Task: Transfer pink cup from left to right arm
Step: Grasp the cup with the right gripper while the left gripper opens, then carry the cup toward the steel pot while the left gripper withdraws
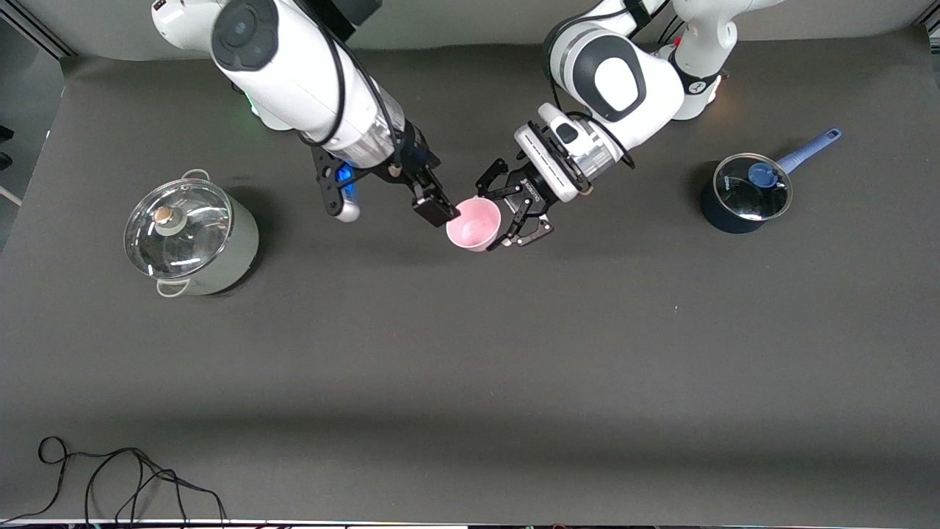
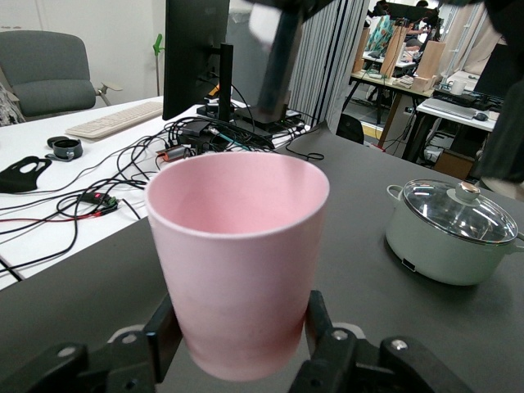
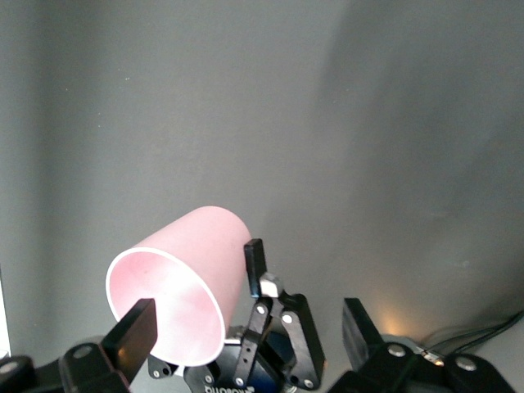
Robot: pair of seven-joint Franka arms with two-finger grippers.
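Midair, left gripper (image 1: 514,213) clamps pink cup (image 1: 474,223) sideways over table (image 1: 470,353); right gripper (image 1: 440,208) spread, one finger (image 3: 131,337) above rim.

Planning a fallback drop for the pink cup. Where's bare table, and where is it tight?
Bare: the wide dark mat nearer the front camera, bordered by the coiled black cable at the right arm's end.

Crowded: mid-table, where the left tool holds the small pale-pink plastic cup and the right tool hovers above its rim.
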